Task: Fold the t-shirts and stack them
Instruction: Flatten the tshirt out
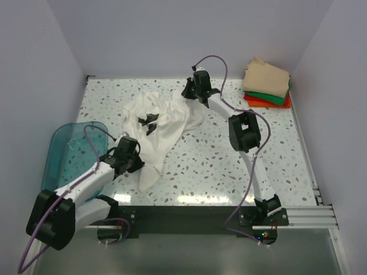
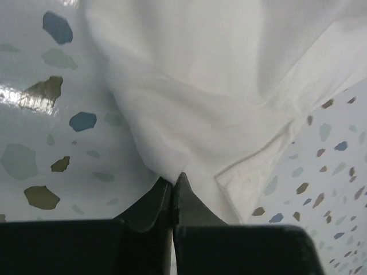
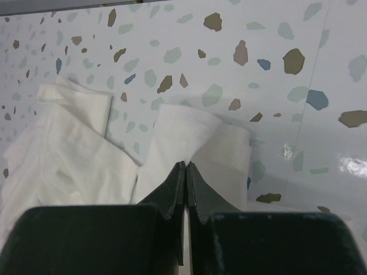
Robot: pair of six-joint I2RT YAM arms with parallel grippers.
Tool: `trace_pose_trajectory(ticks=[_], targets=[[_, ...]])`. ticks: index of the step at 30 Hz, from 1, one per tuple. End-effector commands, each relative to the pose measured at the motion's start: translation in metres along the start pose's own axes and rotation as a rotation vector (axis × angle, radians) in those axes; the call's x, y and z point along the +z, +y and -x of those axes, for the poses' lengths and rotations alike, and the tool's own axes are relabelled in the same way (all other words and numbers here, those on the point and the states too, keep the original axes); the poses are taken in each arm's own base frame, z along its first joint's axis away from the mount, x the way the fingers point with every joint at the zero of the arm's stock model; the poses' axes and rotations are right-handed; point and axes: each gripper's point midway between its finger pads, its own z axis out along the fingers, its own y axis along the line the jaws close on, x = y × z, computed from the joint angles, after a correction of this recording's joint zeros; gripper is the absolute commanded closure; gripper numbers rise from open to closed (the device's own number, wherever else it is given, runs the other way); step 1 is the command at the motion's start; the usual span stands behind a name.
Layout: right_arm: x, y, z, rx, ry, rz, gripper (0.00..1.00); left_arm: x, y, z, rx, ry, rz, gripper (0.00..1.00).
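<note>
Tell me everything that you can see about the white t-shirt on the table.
The white t-shirt is soft, thin-looking cloth, crumpled and not yet folded. It lies on the speckled table, a little left of the middle. A small black print shows among its wrinkles. The left gripper is shut on its near end, and the right gripper is shut on its far edge.

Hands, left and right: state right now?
Left hand: closed, pinching a fold of the white t-shirt.
Right hand: closed, pinching another edge of the same shirt.
</note>
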Motion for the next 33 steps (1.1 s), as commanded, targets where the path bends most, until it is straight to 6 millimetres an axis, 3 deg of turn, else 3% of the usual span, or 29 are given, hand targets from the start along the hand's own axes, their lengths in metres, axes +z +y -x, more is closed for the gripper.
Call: trace_pose_trajectory(ticks=[1,2,4,7,8,9,11,12,14,15,16,18,19,21,22,25,26,28,29,31,32,33], targets=[[-0.068,0.030,0.099,0.016,-0.175,0.036,1.00,-0.029,-0.042,0.060,0.023,-0.186,-0.084,1.00],[-0.074,0.028,0.103,0.022,-0.178,0.030,1.00,-0.035,-0.037,0.066,0.026,-0.204,-0.055,1.00],[-0.086,0.017,0.107,0.037,-0.176,0.005,1.00,-0.059,-0.050,0.091,0.032,-0.277,-0.082,1.00],[-0.116,0.007,0.120,0.067,-0.195,-0.025,1.00,-0.105,-0.063,0.127,0.021,-0.396,-0.135,1.00],[-0.137,0.012,0.136,0.075,-0.228,-0.018,1.00,-0.114,-0.064,0.134,0.021,-0.416,-0.134,1.00],[-0.143,0.003,0.128,0.088,-0.210,-0.038,1.00,-0.135,-0.072,0.150,0.022,-0.465,-0.161,1.00],[-0.165,-0.005,0.138,0.111,-0.232,-0.052,1.00,-0.157,-0.075,0.163,0.022,-0.513,-0.167,1.00],[-0.187,-0.005,0.141,0.117,-0.243,-0.059,1.00,-0.178,-0.083,0.177,0.028,-0.559,-0.194,1.00],[-0.215,-0.011,0.151,0.128,-0.272,-0.082,1.00,-0.199,-0.086,0.189,0.026,-0.606,-0.196,1.00],[-0.243,-0.008,0.157,0.126,-0.292,-0.101,1.00,-0.219,-0.093,0.199,0.030,-0.648,-0.221,1.00],[-0.258,-0.010,0.160,0.127,-0.303,-0.114,1.00,-0.231,-0.095,0.205,0.029,-0.672,-0.232,1.00],[-0.286,-0.014,0.154,0.121,-0.298,-0.152,1.00,-0.265,-0.101,0.218,0.026,-0.738,-0.271,1.00],[-0.319,-0.007,0.168,0.117,-0.356,-0.156,1.00,-0.279,-0.103,0.221,0.023,-0.763,-0.290,1.00],[-0.351,-0.008,0.162,0.108,-0.367,-0.188,1.00,-0.313,-0.107,0.230,0.015,-0.825,-0.339,1.00],[-0.388,0.000,0.173,0.104,-0.436,-0.188,1.00,-0.326,-0.108,0.233,0.014,-0.848,-0.360,1.00],[-0.436,0.003,0.168,0.093,-0.465,-0.220,1.00,-0.369,-0.115,0.239,0.020,-0.917,-0.440,1.00],[-0.466,0.009,0.172,0.087,-0.519,-0.217,1.00,-0.378,-0.120,0.239,0.034,-0.927,-0.472,1.00],[-0.495,0.012,0.167,0.084,-0.540,-0.223,1.00,-0.400,-0.123,0.242,0.034,-0.959,-0.507,1.00],[-0.522,0.017,0.166,0.080,-0.574,-0.220,1.00,-0.406,-0.122,0.241,0.037,-0.962,-0.516,1.00],[-0.544,0.021,0.165,0.078,-0.601,-0.216,1.00,-0.426,-0.121,0.242,0.026,-0.993,-0.544,1.00],[-0.564,0.027,0.168,0.073,-0.639,-0.209,1.00,-0.431,-0.120,0.242,0.023,-1.001,-0.545,1.00],[-0.570,0.026,0.166,0.071,-0.635,-0.217,1.00,-0.440,-0.120,0.243,0.022,-1.017,-0.558,1.00]])
